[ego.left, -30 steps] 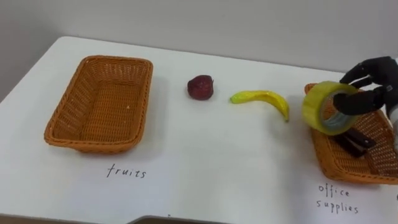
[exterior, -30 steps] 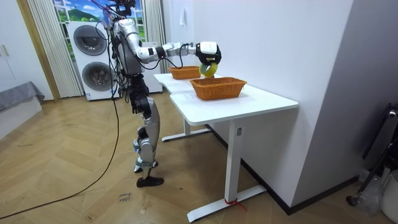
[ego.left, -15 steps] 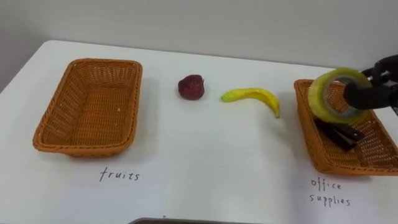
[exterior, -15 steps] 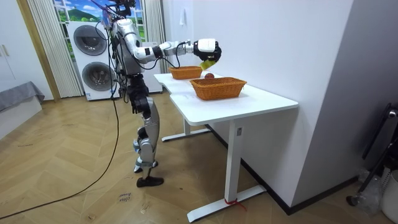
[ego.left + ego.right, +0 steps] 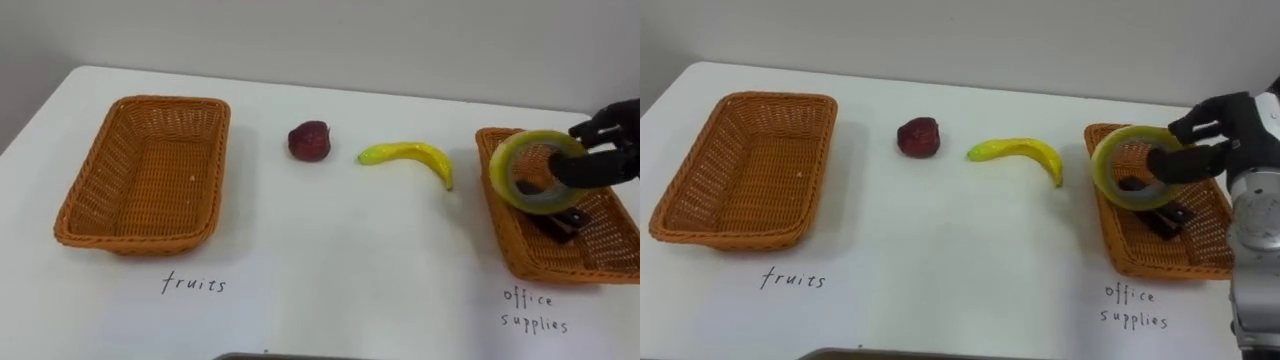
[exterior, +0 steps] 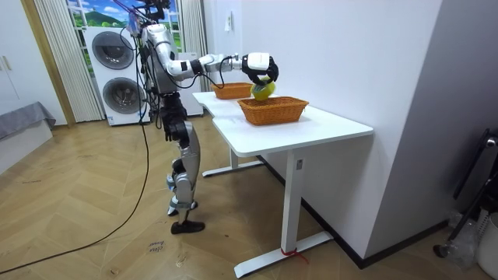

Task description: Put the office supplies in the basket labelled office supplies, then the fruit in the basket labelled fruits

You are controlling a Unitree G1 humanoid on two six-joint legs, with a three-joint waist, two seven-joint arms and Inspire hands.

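Tape roll [image 5: 537, 172], yellowish and see-through, is clamped in the robot's right hand [image 5: 605, 150]. The dark fingers [image 5: 598, 128] curl over the roll's upper right rim and the thumb presses in from below, so the hand is grasping it. The roll stands tilted, with its open centre turned toward the head camera. It hangs over the near-left part of the office supplies basket [image 5: 520, 255], the wicker basket at the right end of the white table [image 5: 320, 260]. In the room view the roll [image 6: 262, 90] sits just above that basket's rim [image 6: 272, 110], under the outstretched hand [image 6: 261, 66]. I cannot tell whether it touches the wicker.

Inside this basket, under and behind the roll, lies a dark office item [image 5: 560, 225] whose kind I cannot make out. A banana [image 5: 410, 155] lies on the table just left of the basket, apart from it. A dark red fruit [image 5: 309, 141] sits further left of the basket, beyond the banana. The second wicker basket [image 5: 90, 225] is well to the left, at the table's other end. The robot stands upright at the table's long side with its right arm reaching out over the basket.
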